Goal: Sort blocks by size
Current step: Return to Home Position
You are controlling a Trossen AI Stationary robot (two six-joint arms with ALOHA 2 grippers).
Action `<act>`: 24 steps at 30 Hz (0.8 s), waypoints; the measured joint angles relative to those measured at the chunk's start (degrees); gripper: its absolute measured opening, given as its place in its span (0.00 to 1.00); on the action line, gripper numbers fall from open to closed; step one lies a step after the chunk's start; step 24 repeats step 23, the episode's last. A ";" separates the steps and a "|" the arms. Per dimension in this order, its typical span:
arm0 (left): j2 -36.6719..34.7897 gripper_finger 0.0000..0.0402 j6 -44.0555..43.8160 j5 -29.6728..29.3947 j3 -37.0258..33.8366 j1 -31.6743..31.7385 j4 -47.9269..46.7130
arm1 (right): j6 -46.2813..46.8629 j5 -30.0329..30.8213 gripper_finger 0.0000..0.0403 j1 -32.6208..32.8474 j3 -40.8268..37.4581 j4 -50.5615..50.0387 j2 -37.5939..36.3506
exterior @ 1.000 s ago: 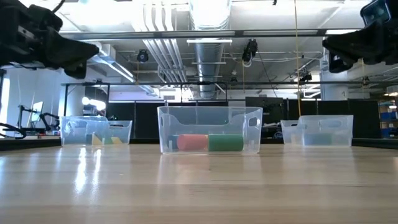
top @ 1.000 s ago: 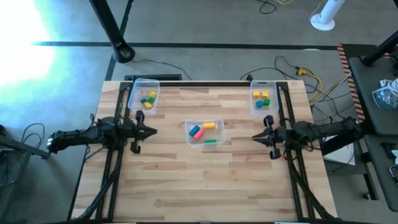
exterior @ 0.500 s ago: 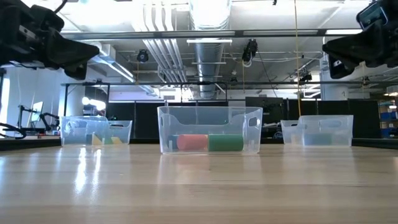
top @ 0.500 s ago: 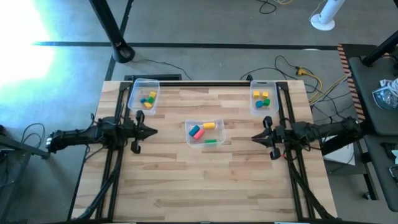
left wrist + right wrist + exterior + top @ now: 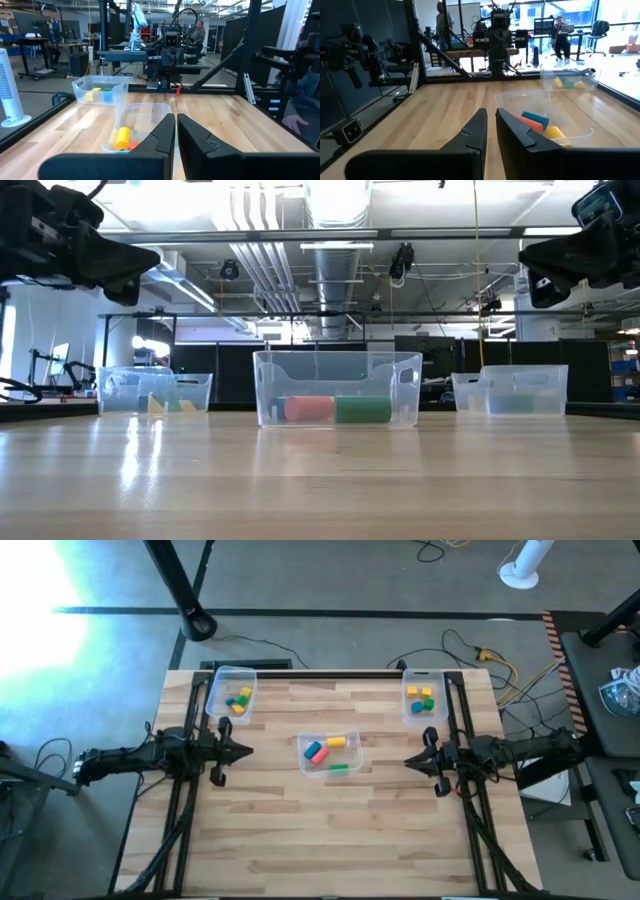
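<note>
Three clear bins hold the blocks. The middle bin (image 5: 330,753) holds a pink, a blue, a yellow and a green block (image 5: 338,768). The far-left bin (image 5: 232,696) and the far-right bin (image 5: 422,698) each hold small yellow, green and blue blocks. My left gripper (image 5: 248,751) hovers left of the middle bin, pointing at it, its fingers shut with nothing between them (image 5: 176,122). My right gripper (image 5: 408,760) hovers right of the middle bin, also shut and holding nothing (image 5: 491,117). In the low view both grippers sit high above the table.
Bare wooden tabletop (image 5: 330,830) stretches from the bins to the near edge. Black frame rails (image 5: 180,790) run along both table sides under the arms. Beyond the table, people (image 5: 563,35) and equipment stand in the room.
</note>
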 joint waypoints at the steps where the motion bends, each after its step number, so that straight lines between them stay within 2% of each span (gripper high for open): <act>1: 0.00 0.01 0.00 0.00 0.00 0.00 0.00 | 0.28 0.00 0.08 0.00 0.00 0.00 0.00; 24: 0.71 0.01 0.00 0.02 0.02 0.00 0.00 | 0.44 0.00 0.08 0.00 0.00 -0.02 0.00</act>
